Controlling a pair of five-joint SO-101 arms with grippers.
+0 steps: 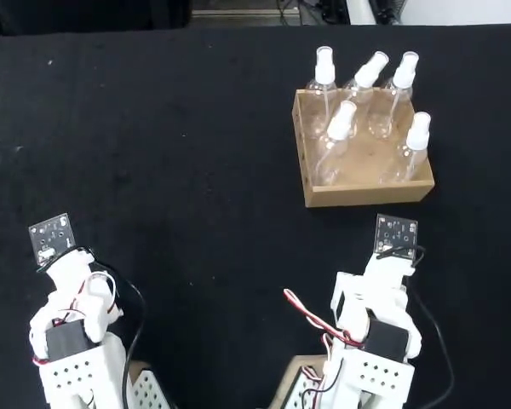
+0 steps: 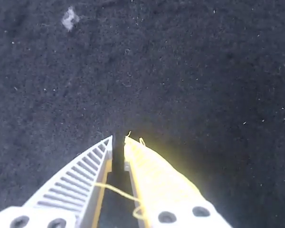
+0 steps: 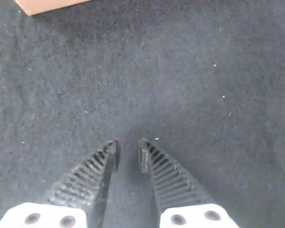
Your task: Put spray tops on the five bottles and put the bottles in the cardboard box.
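Left claw has one white finger and one yellow finger. They are pressed nearly together with just a thin crack, and they pinch nothing. It points down at the bare black bench. The left arm is folded up small at the near left corner. All around it is lots of open bench, out to the left side and far ahead to the back edge.

Between the two arms is a wide strip of bare bench.

The right arm is folded up small too, near the front. The right claw has two black fingers, close together with a thin crack, pinching nothing. It points at the bench.

Ahead of the right arm sits the cardboard box, with a strip of bare bench between them. One box corner peeks into the right wrist view. The five bottles are in the box: three along the back wall and two nearer the front. Each one wears a white spray top. The middle back bottle leans. Behind the box, a band of bench runs to the back edge.
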